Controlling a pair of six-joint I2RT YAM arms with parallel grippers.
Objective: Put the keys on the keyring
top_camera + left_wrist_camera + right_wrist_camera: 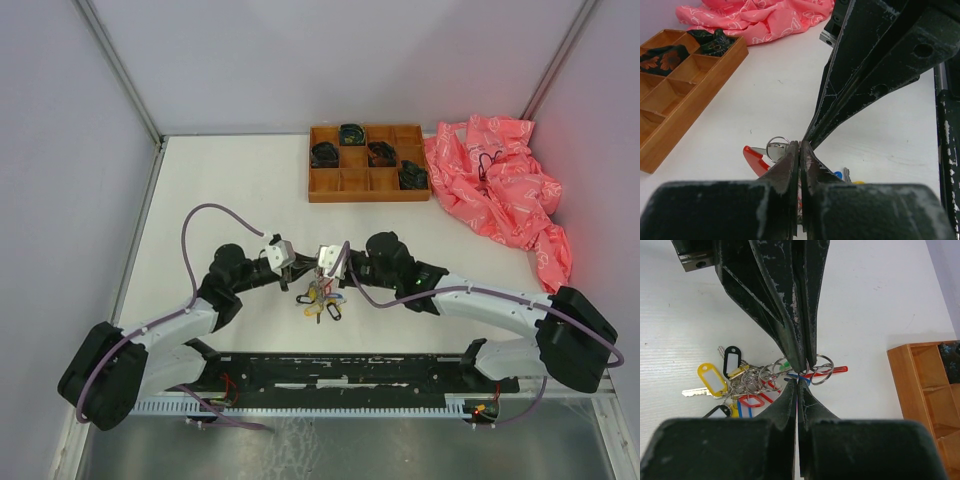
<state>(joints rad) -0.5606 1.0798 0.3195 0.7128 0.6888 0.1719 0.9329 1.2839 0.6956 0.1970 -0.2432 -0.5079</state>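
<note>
The keys hang bunched above the white table, with yellow, black, red and blue tags on several small rings. The silvery keyring sits at the bunch's right edge over a red strap; it also shows in the left wrist view. My left gripper and my right gripper meet tip to tip over it. The left gripper is shut, its tips pinching the keyring's edge. The right gripper is shut with a blue tag at its tips.
A brown wooden compartment tray stands at the back, with dark coiled items in several cells. A crumpled pink cloth lies at the back right. The tray and cloth show in the left wrist view.
</note>
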